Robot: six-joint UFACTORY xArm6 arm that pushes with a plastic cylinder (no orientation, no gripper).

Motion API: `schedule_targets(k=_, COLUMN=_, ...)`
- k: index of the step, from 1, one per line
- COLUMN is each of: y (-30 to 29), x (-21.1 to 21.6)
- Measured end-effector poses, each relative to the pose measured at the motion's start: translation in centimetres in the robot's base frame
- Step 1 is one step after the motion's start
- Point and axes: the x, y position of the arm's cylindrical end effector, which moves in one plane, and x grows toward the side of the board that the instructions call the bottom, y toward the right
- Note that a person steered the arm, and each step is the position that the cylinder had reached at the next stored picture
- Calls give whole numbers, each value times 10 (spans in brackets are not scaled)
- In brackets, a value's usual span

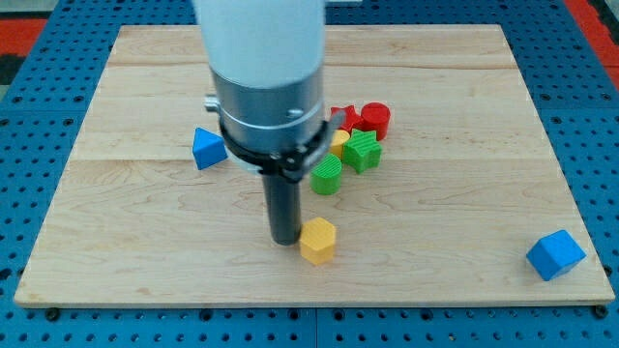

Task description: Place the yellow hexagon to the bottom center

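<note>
Sitting near the board's (pixel 145 280) bottom edge, about mid-width: yellow hexagon (pixel 317 240). Pressing against the hexagon's left side: my tip (pixel 284 239), a bare rod holding nothing, with no jaws to open. Clustering above the hexagon: green cylinder (pixel 327 176), green star (pixel 363 151), a small yellow block (pixel 340 138) of unclear shape, red cylinder (pixel 374 119). Lying up-left of the hexagon: blue triangle (pixel 207 148). Resting far right of the hexagon: blue cube (pixel 555 254).

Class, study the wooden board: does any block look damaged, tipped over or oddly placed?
Nothing stands out. No block looks damaged. The yellow hexagon sits near the bottom centre beside my tip; the blue cube lies apart at the bottom right.
</note>
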Motion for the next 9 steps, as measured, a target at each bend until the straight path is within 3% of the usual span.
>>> schedule_targets(k=2, y=-3, x=-1)
schedule_targets(k=3, y=11, x=-21)
schedule_targets(k=6, y=78, x=-19)
schedule_targets(k=9, y=53, x=-9)
